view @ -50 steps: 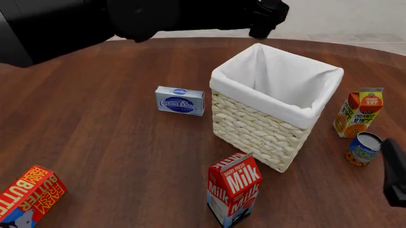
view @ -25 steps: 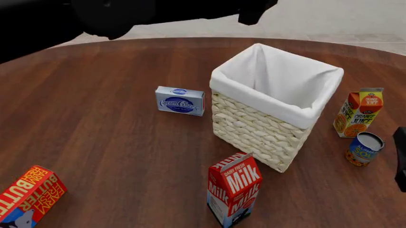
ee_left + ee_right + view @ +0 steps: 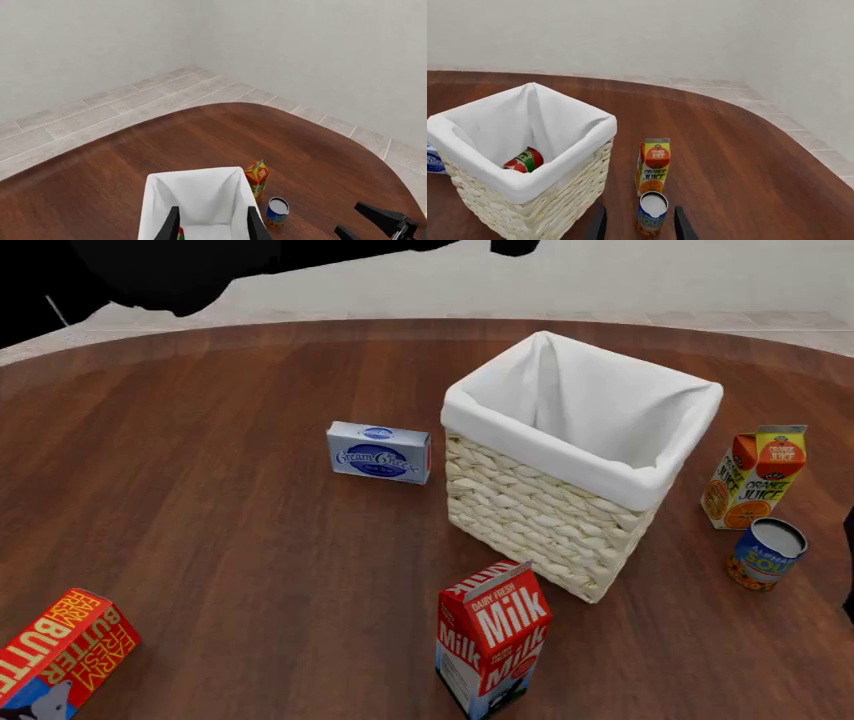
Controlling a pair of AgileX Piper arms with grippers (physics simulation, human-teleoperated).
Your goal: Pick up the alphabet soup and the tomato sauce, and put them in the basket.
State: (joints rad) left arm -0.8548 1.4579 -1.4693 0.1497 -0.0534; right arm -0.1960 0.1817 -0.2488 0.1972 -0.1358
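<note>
Basket (image 3: 582, 455): used as the landmark; cream wicker, white lining

Tomato sauce (image 3: 524, 160): seen lying inside the basket, so that half is judged done

Alphabet soup (image 3: 766, 553): standing on the table just right of the basket, in front of the orange juice carton (image 3: 754, 477)

Left gripper (image 3: 212, 225): fingers apart and empty, raised higher above the basket than a second ago

Right gripper (image 3: 639, 222): fingers apart, lined up behind the soup; its dark shape has slid almost out of the front view

Next: the soup is judged the remaining pick
</note>
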